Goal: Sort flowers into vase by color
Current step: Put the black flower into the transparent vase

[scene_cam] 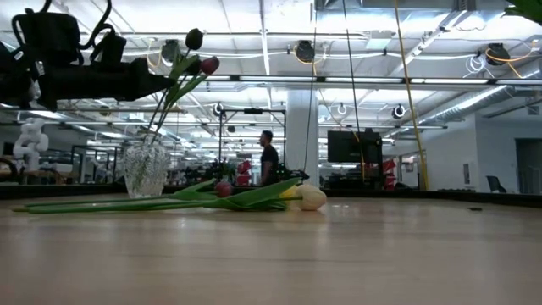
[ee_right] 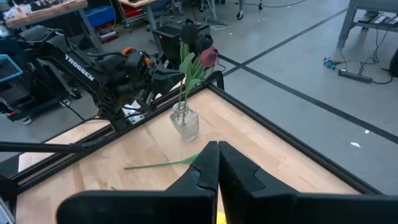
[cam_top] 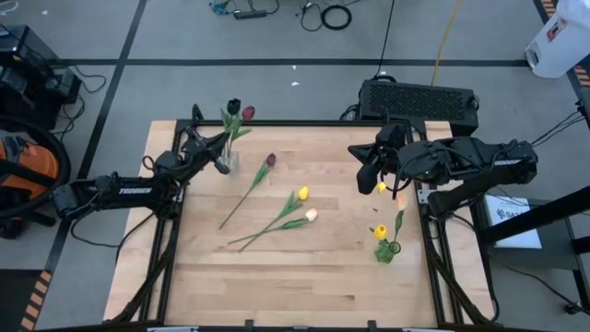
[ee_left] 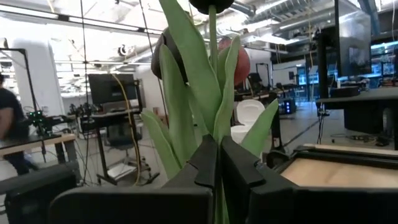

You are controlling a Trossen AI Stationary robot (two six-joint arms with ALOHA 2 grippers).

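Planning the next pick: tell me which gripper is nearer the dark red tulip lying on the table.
Left. The left gripper is at the glass vase, just beside the dark red tulip. The right gripper hangs farther off, across the table near the yellow flowers.

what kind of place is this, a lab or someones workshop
Most likely a large robotics lab or open industrial workspace: a wooden table stands on a taped concrete floor, with ceiling pipes overhead and further workbenches and monitors behind.

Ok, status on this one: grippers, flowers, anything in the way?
Left gripper shut on a tulip stem at the glass vase. Right gripper shut, empty, raised over the table's right. Three tulips lie mid-table. Nothing blocking.
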